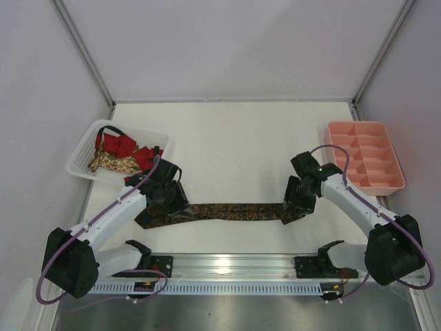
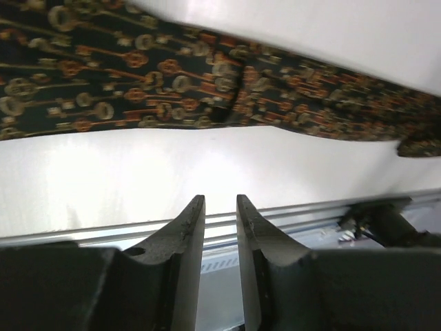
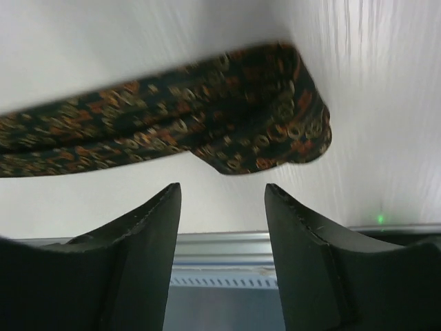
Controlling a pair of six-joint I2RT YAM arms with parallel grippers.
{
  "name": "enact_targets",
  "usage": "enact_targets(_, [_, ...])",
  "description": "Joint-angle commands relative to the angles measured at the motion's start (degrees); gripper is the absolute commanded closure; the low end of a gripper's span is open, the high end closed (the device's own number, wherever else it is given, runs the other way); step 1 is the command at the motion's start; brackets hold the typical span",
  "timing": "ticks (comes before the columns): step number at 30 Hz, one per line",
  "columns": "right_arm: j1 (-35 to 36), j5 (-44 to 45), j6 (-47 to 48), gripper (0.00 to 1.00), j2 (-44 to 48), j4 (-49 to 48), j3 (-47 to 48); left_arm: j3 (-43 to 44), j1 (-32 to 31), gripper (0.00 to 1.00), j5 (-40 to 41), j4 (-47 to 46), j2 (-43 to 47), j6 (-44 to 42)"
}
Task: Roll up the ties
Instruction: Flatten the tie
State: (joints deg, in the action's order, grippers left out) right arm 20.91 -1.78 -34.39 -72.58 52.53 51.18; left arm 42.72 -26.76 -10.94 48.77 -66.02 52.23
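Observation:
The dark brown tie with reddish-gold pattern (image 1: 234,212) lies stretched left to right across the near part of the table. My left gripper (image 1: 173,207) hovers over its wide left end. In the left wrist view the tie (image 2: 172,76) lies beyond the gripper (image 2: 220,200), whose jaws are narrowly apart and hold nothing. My right gripper (image 1: 295,205) is over the tie's right end. In the right wrist view that folded end (image 3: 262,124) lies just beyond the gripper (image 3: 222,187), which is partly open and empty. A red tie (image 1: 117,145) and a beige floral tie (image 1: 114,164) lie in a basket.
A white mesh basket (image 1: 79,162) sits at the back left. A pink compartment tray (image 1: 358,125) sits at the back right. A metal rail (image 1: 234,265) runs along the table's near edge, between the arm bases.

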Motion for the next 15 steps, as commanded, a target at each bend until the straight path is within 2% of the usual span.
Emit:
enact_targets(1, [2.82, 1.08, -10.15, 0.43, 3.05, 2.32, -4.93, -0.62, -0.39, 0.69, -6.54, -6.67, 2.21, -0.20])
enact_targets(5, [2.56, 1.69, -15.17, 0.46, 4.72, 0.64, -8.81, -0.18, -1.44, 0.69, -10.41, -8.61, 1.60, -0.02])
enact_targets(9, [2.39, 1.69, -18.60, 0.51, 4.99, -5.40, -13.64, 1.14, -2.68, 0.69, -11.03, -8.35, 1.24, -0.11])
enact_targets(15, [4.40, 1.34, -21.59, 0.54, 3.85, -11.22, -14.97, 3.60, -2.77, 0.69, -11.73, -6.76, 0.63, -2.30])
